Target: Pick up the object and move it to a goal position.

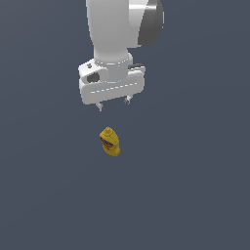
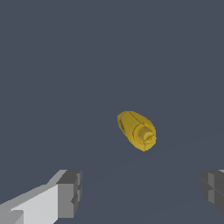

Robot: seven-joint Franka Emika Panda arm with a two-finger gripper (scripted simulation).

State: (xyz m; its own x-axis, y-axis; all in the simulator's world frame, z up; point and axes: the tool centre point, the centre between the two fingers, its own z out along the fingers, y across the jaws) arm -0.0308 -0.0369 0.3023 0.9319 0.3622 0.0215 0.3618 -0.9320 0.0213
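The object, a small yellow mustard bottle (image 1: 110,141) with a tapered cap and a blue-and-red label, stands slightly tilted on the dark grey floor. In the wrist view the bottle (image 2: 137,130) is seen from above, cap towards the camera. My gripper (image 1: 114,105) hangs open above the bottle, clear of it, with nothing between its fingers. Both grey fingertips (image 2: 70,194) show wide apart in the wrist view, and the bottle lies beyond the gap between them.
A plain dark grey floor (image 1: 195,195) fills both views. The white arm (image 1: 117,34) rises above the gripper. No other object shows.
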